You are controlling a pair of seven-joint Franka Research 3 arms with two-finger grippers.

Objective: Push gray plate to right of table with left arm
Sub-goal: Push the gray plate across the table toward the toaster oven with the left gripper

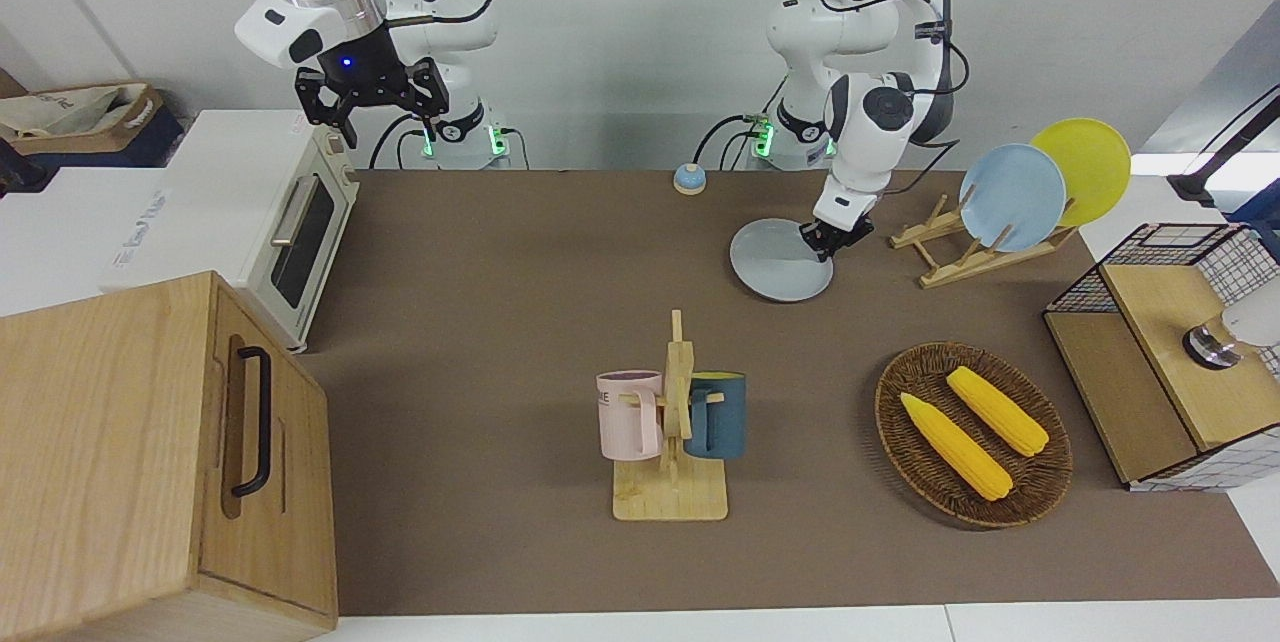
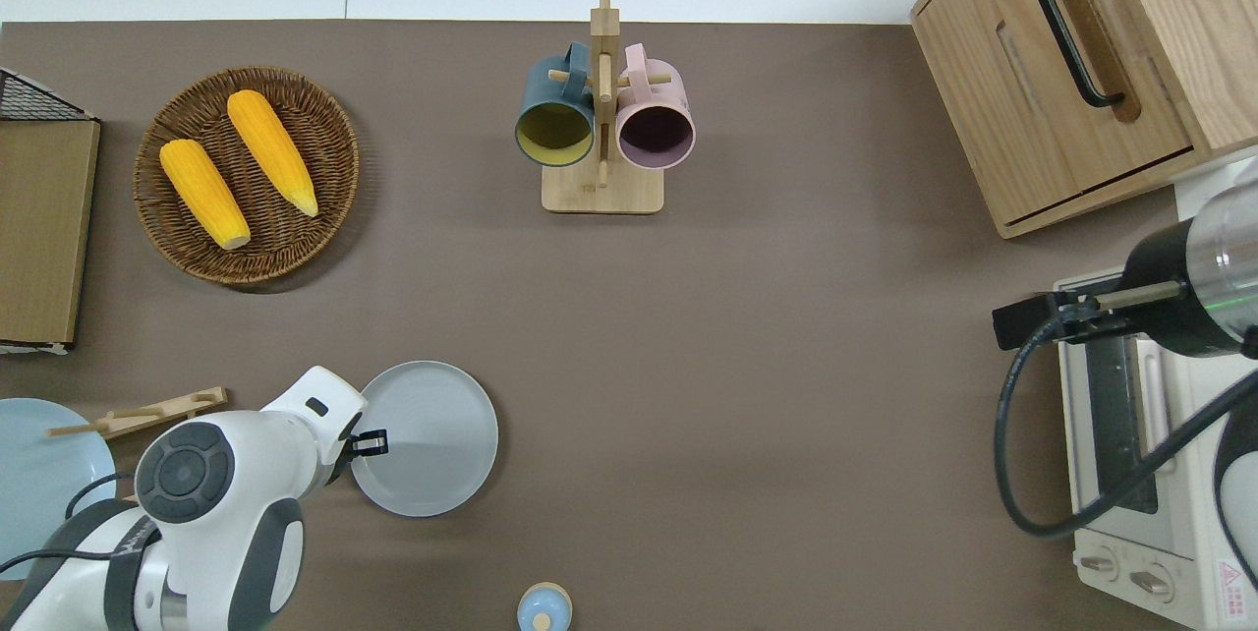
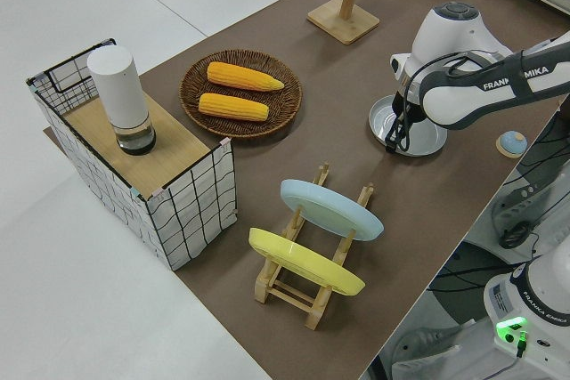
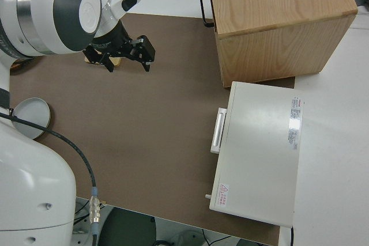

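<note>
One gripper (image 2: 371, 442), the left, fingers nearly closed, is set on the plate (image 2: 432, 434); slipping off the rim is risked, the push then being lost.

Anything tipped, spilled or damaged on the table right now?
Nothing stands out. The gray plate lies flat on the table with the left hand at its rim. Both mugs hang on their stand, the two corn cobs lie in the basket. The right arm is parked.
</note>
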